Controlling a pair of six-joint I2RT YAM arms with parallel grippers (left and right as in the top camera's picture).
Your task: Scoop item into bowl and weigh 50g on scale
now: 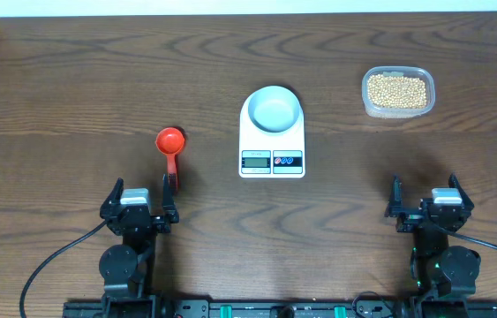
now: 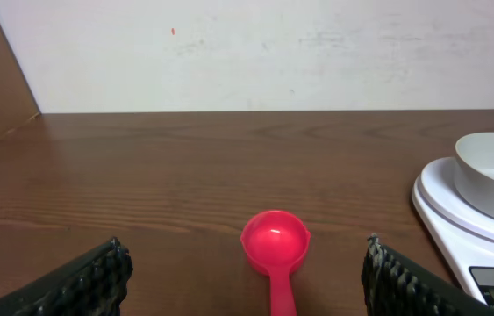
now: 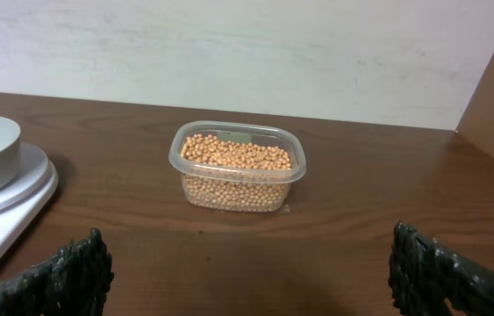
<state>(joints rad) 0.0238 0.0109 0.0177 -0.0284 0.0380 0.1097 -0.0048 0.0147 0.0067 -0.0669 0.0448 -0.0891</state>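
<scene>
Wood table [image 1: 71,79]: your right gripper [image 1: 426,201], jaws apart, faces a tub [image 3: 176,162] full of beans [image 3: 236,154]. Your left gripper [image 1: 142,196], also apart, has an empty bowl [image 1: 272,87] on the scale [image 1: 272,141] ahead-right, and a scoop [image 1: 171,141] just ahead.

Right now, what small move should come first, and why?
Probably ease the left fingers forward and down around the scoop handle: they are open and empty, the scoop lies just ahead, the bowl sits on the scale, and the beans are in the tub.
</scene>
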